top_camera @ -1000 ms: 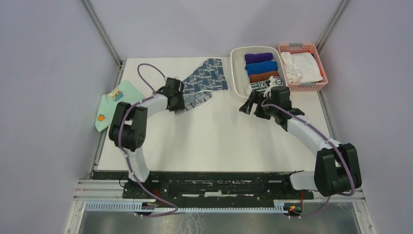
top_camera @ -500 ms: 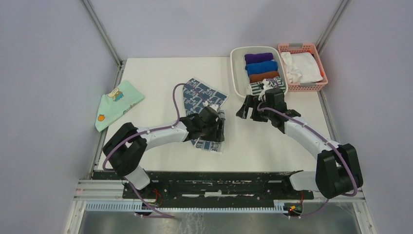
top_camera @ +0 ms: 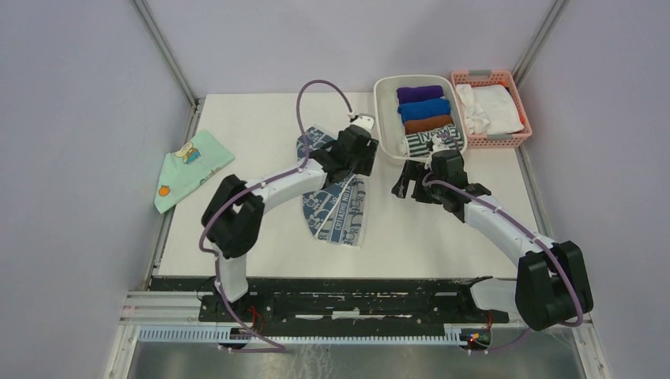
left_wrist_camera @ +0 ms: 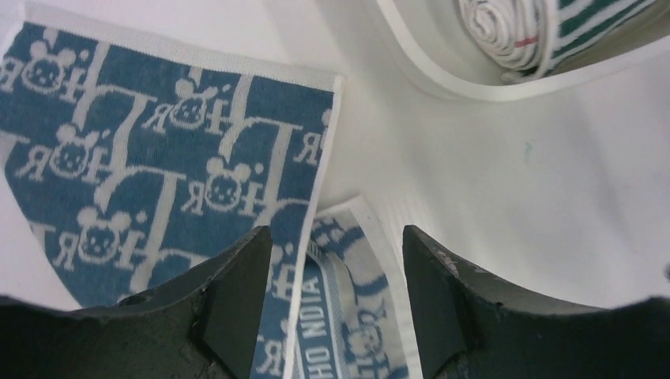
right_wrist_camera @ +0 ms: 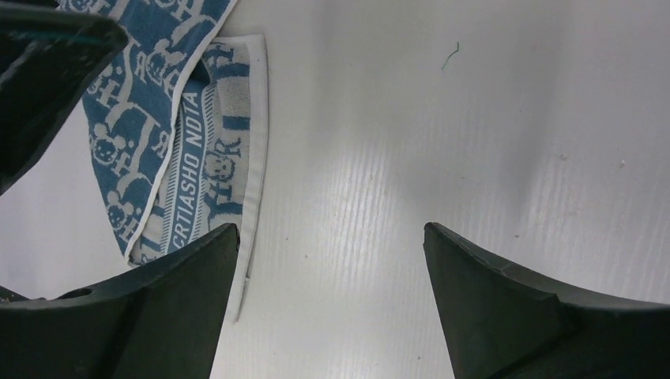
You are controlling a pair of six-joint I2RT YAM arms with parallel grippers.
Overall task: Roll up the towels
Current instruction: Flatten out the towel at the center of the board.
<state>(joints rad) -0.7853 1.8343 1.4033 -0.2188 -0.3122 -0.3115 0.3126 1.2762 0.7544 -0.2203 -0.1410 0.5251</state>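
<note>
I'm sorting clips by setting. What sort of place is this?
Likely a robotics lab test cell, not a home: lilac panels on metal posts enclose a white table, a left arm and right arm are bolted at its near edge, and rolled cloths sit in a white bin.

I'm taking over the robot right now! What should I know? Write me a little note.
Left gripper: open, holding nothing, well above the blue patterned towel.
Right gripper: open, empty, over the table.
Done: the striped towel sits rolled in the white bin.
Left to do: the blue patterned towel lies unrolled and partly folded over itself mid-table. It likely needs flattening, then rolling.
</note>
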